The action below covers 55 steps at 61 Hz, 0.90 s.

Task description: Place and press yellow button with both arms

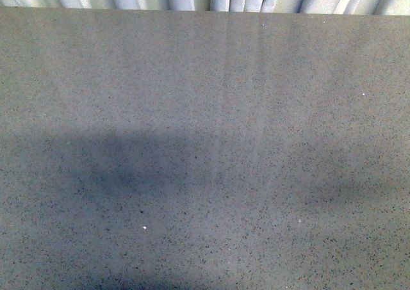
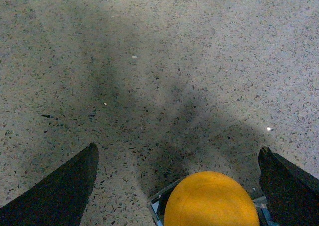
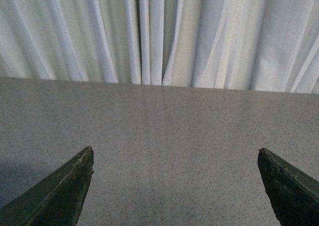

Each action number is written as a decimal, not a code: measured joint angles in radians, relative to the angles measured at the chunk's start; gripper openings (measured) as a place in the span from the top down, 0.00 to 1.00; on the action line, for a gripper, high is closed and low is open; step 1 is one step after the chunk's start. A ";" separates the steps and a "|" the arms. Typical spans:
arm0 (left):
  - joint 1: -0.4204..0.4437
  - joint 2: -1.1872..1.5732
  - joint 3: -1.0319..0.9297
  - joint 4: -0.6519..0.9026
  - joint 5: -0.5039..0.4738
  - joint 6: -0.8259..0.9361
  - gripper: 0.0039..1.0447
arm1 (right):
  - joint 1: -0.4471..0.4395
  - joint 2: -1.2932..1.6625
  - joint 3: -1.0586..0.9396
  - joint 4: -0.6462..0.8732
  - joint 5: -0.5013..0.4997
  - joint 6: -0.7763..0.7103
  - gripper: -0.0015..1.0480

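Note:
In the left wrist view the yellow button (image 2: 212, 200) shows its round yellow-orange cap and a bit of silver base, resting on the speckled table between the spread fingers of my left gripper (image 2: 179, 153), which is open. The cap lies nearer one finger (image 2: 286, 183) than the other, with a gap on both sides. My right gripper (image 3: 175, 153) is open over bare tabletop, nothing between its fingers. Neither arm nor the button appears in the front view.
The grey speckled table (image 1: 205, 143) fills the front view, crossed by soft arm shadows. Pale pleated curtains (image 3: 159, 31) hang behind the table's far edge (image 3: 159, 85).

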 joint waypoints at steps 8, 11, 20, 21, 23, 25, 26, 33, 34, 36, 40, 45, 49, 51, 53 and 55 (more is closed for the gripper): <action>-0.008 0.002 -0.002 0.013 -0.004 0.013 0.09 | 0.000 0.000 0.000 0.000 0.000 0.000 0.09; -0.012 0.004 -0.002 0.016 -0.005 0.018 0.09 | 0.000 0.000 0.000 0.000 0.000 0.000 0.09; -0.018 0.011 -0.003 0.024 -0.006 0.026 0.10 | 0.000 0.000 0.000 0.000 0.000 0.000 0.09; -0.019 0.012 -0.003 0.025 -0.006 0.027 0.10 | 0.000 0.000 0.000 0.000 0.000 0.000 0.09; -0.019 0.014 -0.003 0.026 -0.006 0.028 0.13 | 0.000 0.000 0.000 0.000 0.000 0.000 0.09; -0.020 0.016 -0.003 0.027 -0.006 0.029 0.19 | 0.000 0.000 0.000 0.000 0.000 0.000 0.09; -0.020 0.017 -0.004 0.027 -0.006 0.031 0.22 | 0.000 0.000 0.000 0.000 0.000 0.000 0.09; -0.021 0.023 -0.006 0.029 -0.006 0.034 0.39 | 0.000 0.000 0.000 0.000 0.000 0.000 0.09; -0.022 0.023 -0.006 0.030 -0.006 0.035 0.40 | 0.000 0.000 0.000 0.000 0.000 0.000 0.09; -0.023 0.024 -0.008 0.032 -0.006 0.035 0.46 | 0.000 0.000 0.000 0.000 0.000 0.000 0.09; -0.024 0.025 -0.010 0.037 -0.006 0.038 0.61 | 0.000 0.000 0.000 0.000 0.000 0.000 0.09; -0.025 0.027 -0.011 0.040 -0.006 0.039 0.67 | 0.000 0.000 0.000 0.000 0.000 0.000 0.09; -0.027 0.026 -0.011 0.040 -0.006 0.041 0.68 | 0.000 0.000 0.000 0.000 0.000 0.000 0.09; -0.027 0.026 -0.011 0.039 -0.006 0.041 0.68 | 0.000 0.000 0.000 0.000 0.000 0.000 0.09; -0.028 0.022 -0.011 0.034 -0.006 0.041 0.68 | 0.000 0.000 0.000 0.000 0.000 0.000 0.09; -0.029 0.015 -0.011 0.026 -0.005 0.041 0.68 | 0.000 0.000 0.000 0.000 0.000 0.000 0.09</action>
